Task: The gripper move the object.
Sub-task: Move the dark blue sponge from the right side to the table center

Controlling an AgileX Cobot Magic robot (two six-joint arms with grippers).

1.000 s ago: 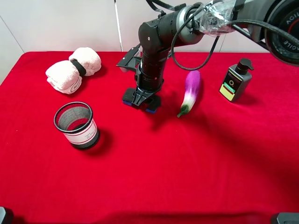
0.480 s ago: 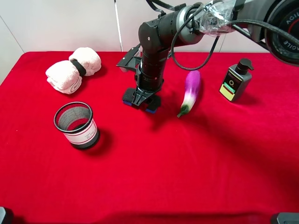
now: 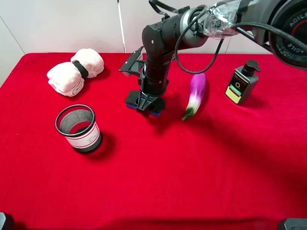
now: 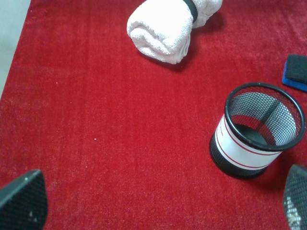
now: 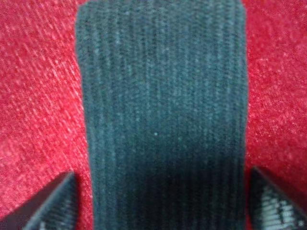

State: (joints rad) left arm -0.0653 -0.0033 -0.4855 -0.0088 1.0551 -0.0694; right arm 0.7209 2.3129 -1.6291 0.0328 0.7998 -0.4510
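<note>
The black two-fingered right gripper (image 3: 148,105) hangs straight down over the flat rounded-rectangular pad (image 5: 162,110) with a charcoal felt top and a thin blue base. The pad sits just above the middle of the exterior high frame, on the red cloth-covered counter (image 3: 201,167). The gripper's fingers stand apart, one along each long side of the pad. The right wrist view shows a strip of red cloth between one fingertip (image 5: 48,206) and the felt, so nothing is clamped.

If the step in hand is the grasp, it looks best done by centring across the narrow width and sinking low enough to catch the blue base, not only the soft felt. Then close evenly and lift straight up before travelling, since the purple-and-white eggplant (image 3: 195,93) lies near, towards the right of the frame.

The pad lies flat, its felt dark and finely ribbed, with blue edge peeking out on both sides of the gripper. The left gripper (image 4: 158,199) is spread wide over bare cloth near the black mesh cup (image 4: 256,132), holding nothing
</note>
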